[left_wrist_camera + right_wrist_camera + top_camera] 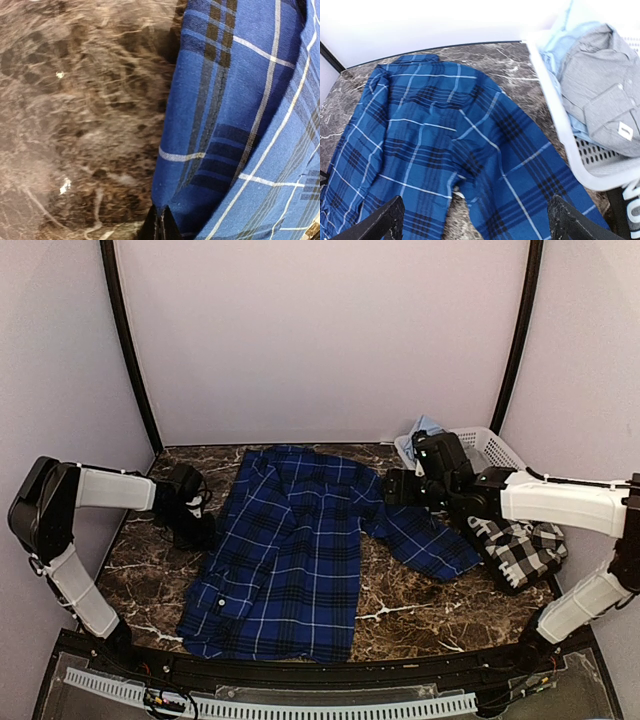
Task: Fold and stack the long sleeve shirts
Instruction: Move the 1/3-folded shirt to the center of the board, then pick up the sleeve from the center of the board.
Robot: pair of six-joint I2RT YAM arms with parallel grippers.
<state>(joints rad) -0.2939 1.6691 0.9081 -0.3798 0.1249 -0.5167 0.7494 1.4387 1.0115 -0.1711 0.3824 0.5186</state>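
Blue plaid shirt [290, 560] flat at centre, sleeve out rightward; black-and-white check shirt [525, 550] bundled far right.

The blue plaid shirt [290, 550] is woven cloth, matt, soft and creased, with stitched seams showing close up. The black-and-white check shirt [525, 548] is matt cloth too. The worktop [440, 605] looks like dark brown marble with pale veins, smooth with a faint sheen. The basket [560, 135] is smooth white plastic with a perforated floor. In it lie a grey shirt [600, 85] of fine matt cloth and some pale blue cloth [557, 45]. The right pincer [476, 222] has matt black fingers [385, 222]. The right arm's shell [560, 502] is smooth white plastic.
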